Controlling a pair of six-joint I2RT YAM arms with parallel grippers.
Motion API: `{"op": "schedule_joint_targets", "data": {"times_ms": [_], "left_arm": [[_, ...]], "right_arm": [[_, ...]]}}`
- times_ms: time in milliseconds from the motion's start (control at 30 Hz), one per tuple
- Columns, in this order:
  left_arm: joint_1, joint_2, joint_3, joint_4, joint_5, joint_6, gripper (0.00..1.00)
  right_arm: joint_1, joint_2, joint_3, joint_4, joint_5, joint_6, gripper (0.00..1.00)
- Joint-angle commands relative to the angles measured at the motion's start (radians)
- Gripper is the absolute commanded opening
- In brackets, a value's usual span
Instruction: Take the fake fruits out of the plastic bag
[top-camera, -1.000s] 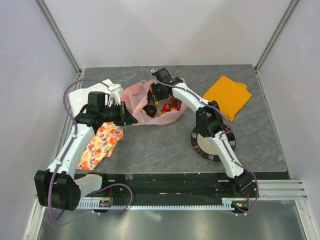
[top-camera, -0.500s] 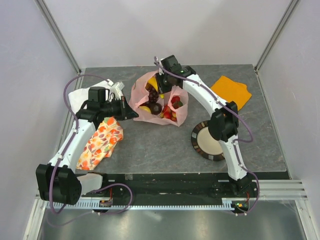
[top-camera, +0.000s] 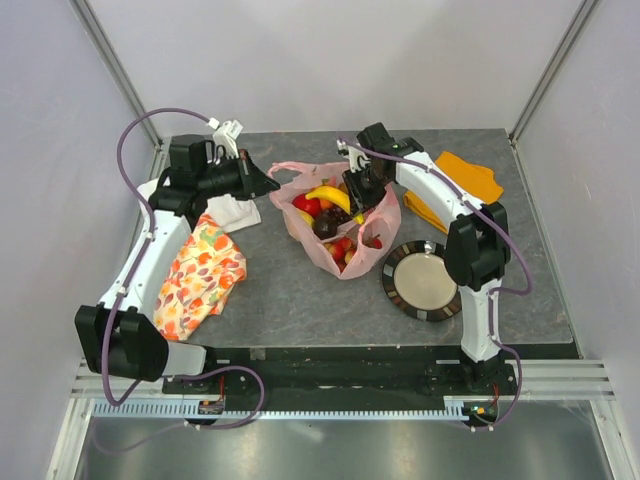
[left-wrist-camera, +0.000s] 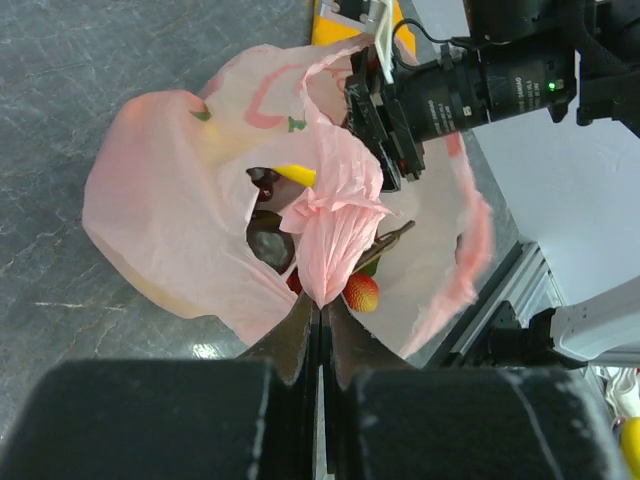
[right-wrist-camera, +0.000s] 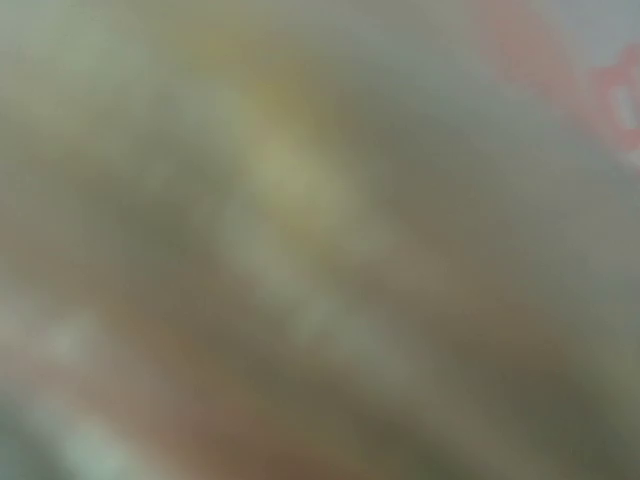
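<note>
The pink plastic bag (top-camera: 372, 240) stands open mid-table with the fake fruits inside: a yellow banana (top-camera: 331, 194), red pieces (top-camera: 307, 205) and a dark one (top-camera: 325, 226). My left gripper (top-camera: 272, 183) is shut on a gathered fold of the bag's rim (left-wrist-camera: 335, 235). In the left wrist view a red berry (left-wrist-camera: 362, 292), a brown oval (left-wrist-camera: 268, 247) and a yellow tip (left-wrist-camera: 297, 176) show in the bag's mouth. My right gripper (top-camera: 360, 190) reaches into the bag from the far right, its fingers in view. The right wrist view is a blur.
A floral orange cloth (top-camera: 199, 278) and a white cloth (top-camera: 234, 212) lie at the left under my left arm. An orange cloth (top-camera: 470, 178) lies at the back right. A dark-rimmed plate (top-camera: 421, 281) sits right of the bag, by my right arm's base link.
The bag has shifted to the right and opened wider. My left gripper has moved toward the back with the rim in it. My right arm swung right, uncovering the plate.
</note>
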Motion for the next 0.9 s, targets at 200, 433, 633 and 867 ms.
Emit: {"op": "schedule_joint_targets", "data": {"times_ms": [200,433,633,867], "left_arm": [[-0.003,0.023,-0.026,-0.004,-0.033,-0.043,0.02],[-0.006,0.02,-0.05,-0.01,-0.026,-0.031,0.02],[-0.006,0.02,-0.066,-0.01,-0.027,-0.026,0.02],[-0.006,0.026,-0.082,-0.008,-0.029,-0.023,0.02]], "right_arm": [[0.028,-0.12,-0.229,0.109,-0.002,-0.51,0.42],[0.028,-0.179,-0.216,0.231,-0.017,-0.481,0.66],[0.04,-0.135,-0.191,0.296,-0.126,-0.571,0.66],[0.095,0.002,-0.113,0.316,-0.125,-0.637,0.67]]}}
